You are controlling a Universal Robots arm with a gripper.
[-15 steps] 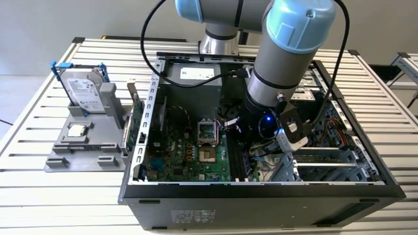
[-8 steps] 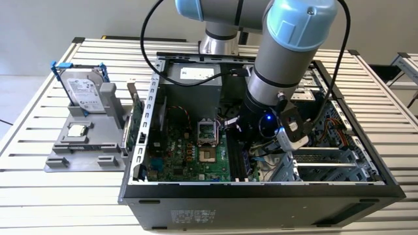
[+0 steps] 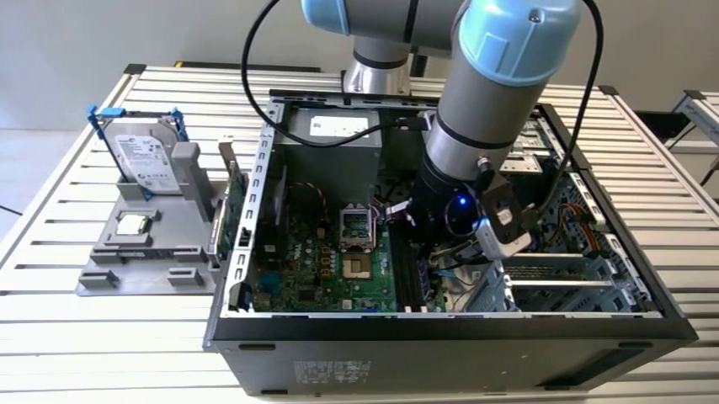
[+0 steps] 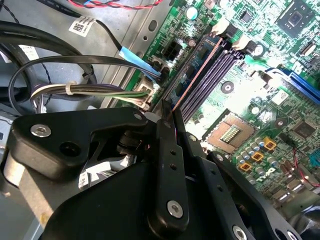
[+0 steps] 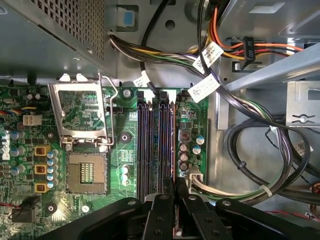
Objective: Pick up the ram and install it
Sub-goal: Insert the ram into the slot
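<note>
The arm [image 3: 494, 109] reaches steeply downward, its pincer [image 5: 174, 187] fingers nearly together.

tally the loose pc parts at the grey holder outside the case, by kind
hard drive: 1
processor chip: 1
green expansion card: 1
total: 3

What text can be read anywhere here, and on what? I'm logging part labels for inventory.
Hard drive label: print too small to read.
Power supply sticker: too small to read.
Case front sticker: blurred.
White cable tags: barcodes and print, unreadable.
No text is legible.
</note>
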